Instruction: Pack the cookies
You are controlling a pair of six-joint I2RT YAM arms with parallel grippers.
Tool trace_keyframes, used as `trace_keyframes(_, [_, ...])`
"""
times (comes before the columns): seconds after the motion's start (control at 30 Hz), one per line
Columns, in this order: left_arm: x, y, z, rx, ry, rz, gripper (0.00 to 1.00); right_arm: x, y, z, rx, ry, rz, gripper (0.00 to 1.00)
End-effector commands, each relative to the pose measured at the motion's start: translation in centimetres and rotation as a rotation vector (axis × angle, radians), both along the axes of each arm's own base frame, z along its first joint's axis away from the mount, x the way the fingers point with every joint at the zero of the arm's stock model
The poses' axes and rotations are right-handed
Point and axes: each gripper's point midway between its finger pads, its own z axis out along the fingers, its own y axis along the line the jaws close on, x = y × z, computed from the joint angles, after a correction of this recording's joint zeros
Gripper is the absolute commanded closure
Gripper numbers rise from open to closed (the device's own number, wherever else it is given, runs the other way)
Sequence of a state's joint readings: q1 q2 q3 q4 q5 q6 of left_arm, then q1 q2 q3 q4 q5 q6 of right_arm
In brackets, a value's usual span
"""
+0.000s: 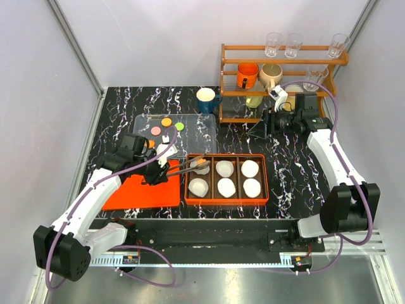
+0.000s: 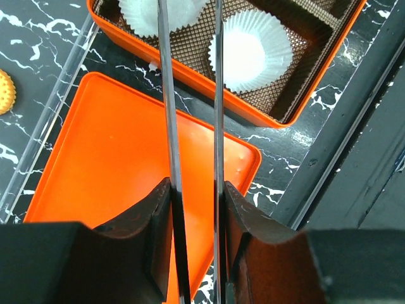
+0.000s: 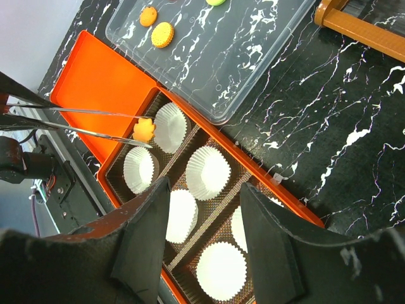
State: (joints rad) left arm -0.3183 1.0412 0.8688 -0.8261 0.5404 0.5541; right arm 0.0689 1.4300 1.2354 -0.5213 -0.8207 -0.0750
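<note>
My left gripper (image 1: 158, 172) (image 2: 193, 193) is shut on a pair of metal tongs (image 1: 183, 166) (image 2: 166, 95). The tong tips pinch an orange cookie (image 1: 201, 163) (image 3: 143, 130) just above the far-left white liner (image 3: 171, 126) of the orange box (image 1: 226, 156). Its tips are cut off in the left wrist view. More cookies lie on the clear tray (image 1: 193, 120): pink (image 1: 155, 131), orange (image 1: 166, 121), green (image 1: 180, 126), and another orange one (image 1: 150, 144) by my left wrist. My right gripper (image 1: 261, 125) (image 3: 202, 190) is open and empty, high above the box's right side.
An orange flat lid (image 1: 142, 187) (image 2: 126, 164) lies left of the box, under my left gripper. A wooden rack (image 1: 278, 63) with mugs and glasses stands at the back right, with a blue mug (image 1: 206, 99) beside it. The box holds six white liners.
</note>
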Motion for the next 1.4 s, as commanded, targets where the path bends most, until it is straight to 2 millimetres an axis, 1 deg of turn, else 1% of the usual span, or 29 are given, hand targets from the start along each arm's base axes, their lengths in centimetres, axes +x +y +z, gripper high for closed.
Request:
trace_keyframes(0.0, [0.4, 0.3, 0.1, 0.019, -0.066, -0.019, 0.79, 0.3, -0.2, 0.4, -0.009, -0.026, 0.003, 0.43])
trace_keyframes(0.43, [1.4, 0.5, -1.2, 0.042, -0.073, 0.0, 0.75, 0.2, -0.2, 0.3, -0.009, -0.023, 0.004, 0.43])
trace_keyframes(0.63, [1.7, 0.4, -1.8, 0.042, -0.064, 0.006, 0.69, 0.2, -0.2, 0.2, -0.011, -0.025, 0.008, 0.43])
trace_keyframes(0.93, [1.8, 0.2, -1.9, 0.031, -0.064, 0.006, 0.61, 0.2, -0.2, 0.1, -0.013, -0.02, 0.01, 0.43])
trace_keyframes(1.27, [1.5, 0.3, -2.1, 0.031, -0.061, 0.005, 0.57, 0.1, -0.1, 0.0, -0.012, -0.017, 0.012, 0.43])
trace_keyframes(1.37, [1.4, 0.2, -1.8, 0.023, -0.07, 0.006, 0.57, 0.2, -0.2, 0.0, -0.012, -0.017, 0.009, 0.43])
